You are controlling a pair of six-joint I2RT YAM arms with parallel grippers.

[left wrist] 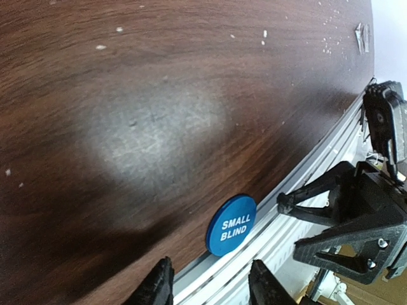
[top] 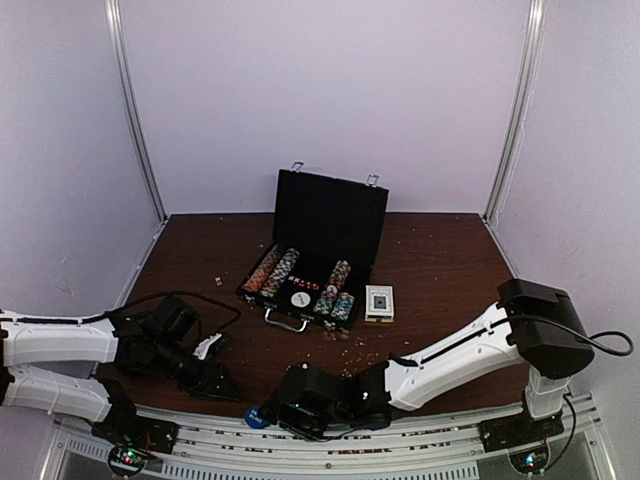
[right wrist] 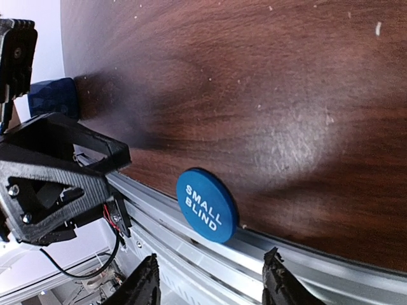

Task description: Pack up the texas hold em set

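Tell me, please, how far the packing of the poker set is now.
Done: chip rows sit in the open case. In hand: the left pincer and right pincer, both open and empty, flank the blue SMALL BLIND button at the table's near edge. Left: that button, the card deck box beside the case, then shutting the lid.

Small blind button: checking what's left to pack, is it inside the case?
No, the small blind button lies at the table's edge, by the rail.

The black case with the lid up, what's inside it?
Rows of colourful poker chips sit in the black case, with a round white button between them. Whatever lies under the chips is covered, so I cannot tell.
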